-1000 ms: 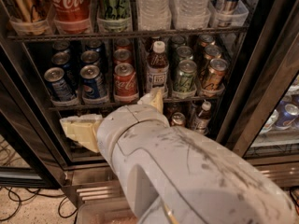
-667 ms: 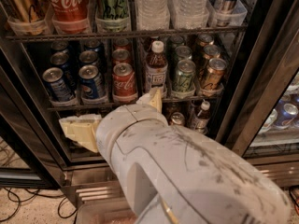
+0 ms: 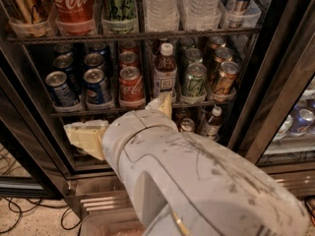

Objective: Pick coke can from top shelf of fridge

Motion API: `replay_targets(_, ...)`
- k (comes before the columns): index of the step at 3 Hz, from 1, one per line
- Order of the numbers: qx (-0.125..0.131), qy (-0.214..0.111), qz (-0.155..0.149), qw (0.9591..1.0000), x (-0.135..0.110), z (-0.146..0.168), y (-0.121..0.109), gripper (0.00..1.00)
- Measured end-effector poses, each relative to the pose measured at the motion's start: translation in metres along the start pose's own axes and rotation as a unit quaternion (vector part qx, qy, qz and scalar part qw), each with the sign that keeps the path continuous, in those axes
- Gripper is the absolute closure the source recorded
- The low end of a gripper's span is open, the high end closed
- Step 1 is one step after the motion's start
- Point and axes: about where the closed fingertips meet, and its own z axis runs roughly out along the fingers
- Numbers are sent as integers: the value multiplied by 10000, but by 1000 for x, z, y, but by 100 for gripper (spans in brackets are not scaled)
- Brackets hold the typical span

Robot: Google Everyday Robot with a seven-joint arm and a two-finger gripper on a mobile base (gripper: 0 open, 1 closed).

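Big drinks fridge (image 3: 268, 97), robot arm (image 3: 197, 181) low in front, red can up high.

The top shelf (image 3: 133, 35) runs across near the top of the view. The coke can (image 3: 74, 4) stands on it in a clear tray, over to the left, between a gold can (image 3: 22, 6) and a green can (image 3: 118, 4). The end effector (image 3: 124, 121) sits well below, down by the second shelf (image 3: 88, 111), with its two pale fingers (image 3: 86, 137) spread wide and nothing in them. I think it should go up and left, aim at the high red can and not the lower red cans (image 3: 132, 85), put one finger on each side, then squeeze, so the cans beside it do not tip. Since a second ago nothing seems to have moved.
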Motion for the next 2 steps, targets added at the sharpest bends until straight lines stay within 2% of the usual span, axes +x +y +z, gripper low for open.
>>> replay_targets(1,0,0,0,10000,0,0,0,0)
replay_targets(2,135,128,128,9997,3,-3,-6,0)
